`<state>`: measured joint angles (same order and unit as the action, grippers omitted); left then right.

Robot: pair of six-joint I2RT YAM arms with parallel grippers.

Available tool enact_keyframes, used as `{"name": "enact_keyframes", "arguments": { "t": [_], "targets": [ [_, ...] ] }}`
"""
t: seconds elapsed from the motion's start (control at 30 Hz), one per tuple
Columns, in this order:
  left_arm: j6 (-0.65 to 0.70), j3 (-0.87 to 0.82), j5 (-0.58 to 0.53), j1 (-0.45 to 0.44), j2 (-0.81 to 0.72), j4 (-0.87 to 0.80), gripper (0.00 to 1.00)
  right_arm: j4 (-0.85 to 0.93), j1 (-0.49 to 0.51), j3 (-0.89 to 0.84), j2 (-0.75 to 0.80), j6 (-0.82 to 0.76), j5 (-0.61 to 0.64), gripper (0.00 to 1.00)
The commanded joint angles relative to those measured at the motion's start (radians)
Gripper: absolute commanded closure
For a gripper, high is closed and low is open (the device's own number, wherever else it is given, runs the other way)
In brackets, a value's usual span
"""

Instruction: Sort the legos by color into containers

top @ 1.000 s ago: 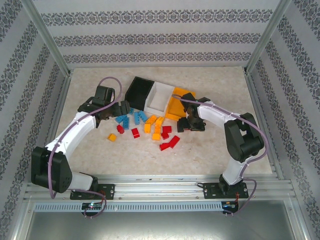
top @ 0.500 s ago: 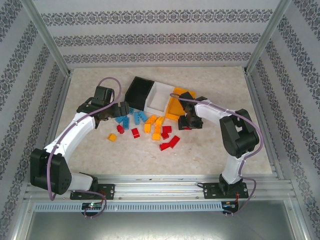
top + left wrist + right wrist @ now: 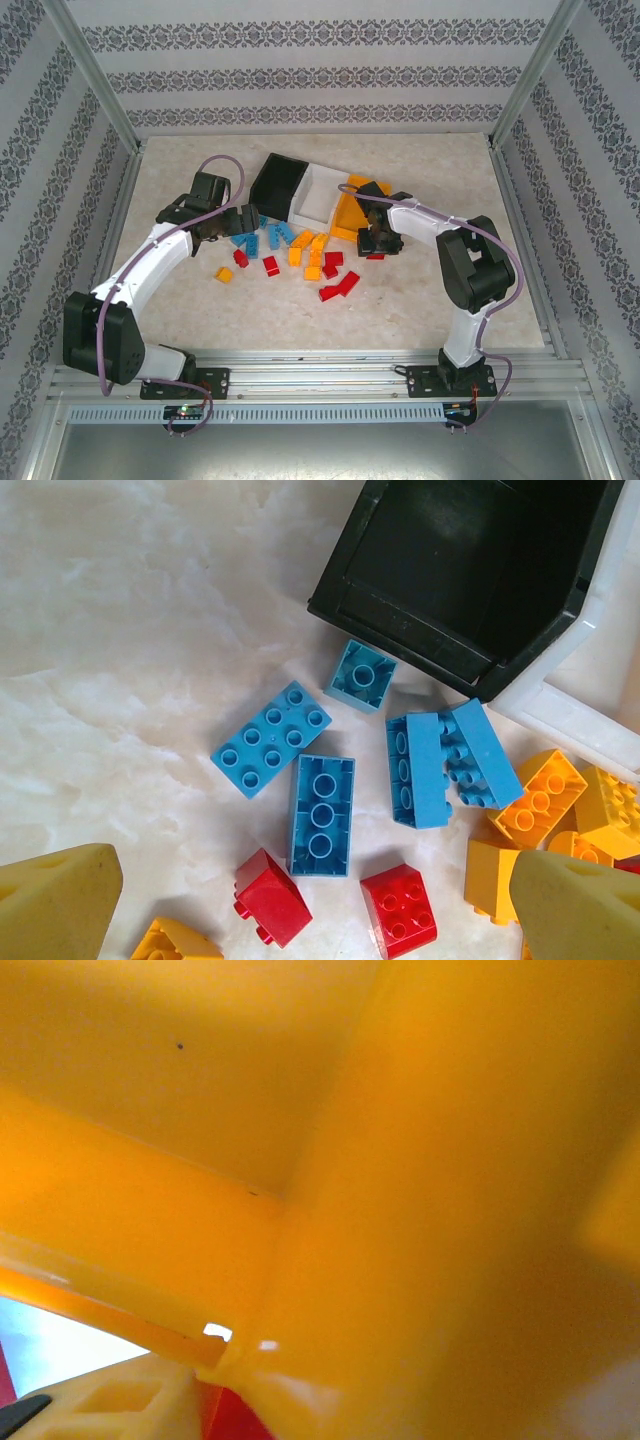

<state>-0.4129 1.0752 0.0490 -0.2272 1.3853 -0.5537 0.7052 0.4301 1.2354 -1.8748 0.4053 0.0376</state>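
Three bins stand in a row on the surface (image 3: 430,310), running from 10 o'clock to 4 o'clock: the black bin (image 3: 272,183), the white bin (image 3: 320,190) touching it, then the orange bin (image 3: 350,214). The legos (image 3: 300,256) lie scattered at 6 o'clock of the bins, with one lone yellow brick (image 3: 224,274) at 8 o'clock of the heap.

The left claw (image 3: 320,905) hangs released, its yellow fingertips (image 3: 60,905) wide apart above the blue bricks (image 3: 321,815) just beside the black bin's wall. Red bricks (image 3: 398,910) lie nearer the claw, and orange-yellow bricks (image 3: 540,798) lie at 3 o'clock.

The right claw (image 3: 373,243) sits at the orange bin's 5 o'clock corner. It is half open and closing; whether it grasps anything cannot be told.
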Motion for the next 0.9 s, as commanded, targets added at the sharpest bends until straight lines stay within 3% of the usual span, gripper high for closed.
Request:
{"name": "enact_keyframes", "arguments": {
  "t": [0.0, 0.33, 0.57, 0.87],
  "targets": [
    [-0.017, 0.042, -0.002, 0.003, 0.015, -0.011, 0.0, 0.02, 0.006, -0.002, 0.001, 0.002, 0.014, 0.51],
    [-0.057, 0.048, 0.014, 0.002, 0.05, 0.034, 0.0, 0.111, 0.003, -0.041, 0.173, -0.012, 0.014, 0.51],
    [-0.096, 0.065, 0.048, 0.002, 0.094, 0.07, 0.0, 0.202, 0.001, 0.044, 0.311, -0.014, 0.008, 0.51],
    [-0.1, 0.082, 0.083, 0.002, 0.113, 0.061, 0.0, 0.238, -0.001, 0.279, 0.233, -0.048, -0.007, 0.51]
  ]
}}
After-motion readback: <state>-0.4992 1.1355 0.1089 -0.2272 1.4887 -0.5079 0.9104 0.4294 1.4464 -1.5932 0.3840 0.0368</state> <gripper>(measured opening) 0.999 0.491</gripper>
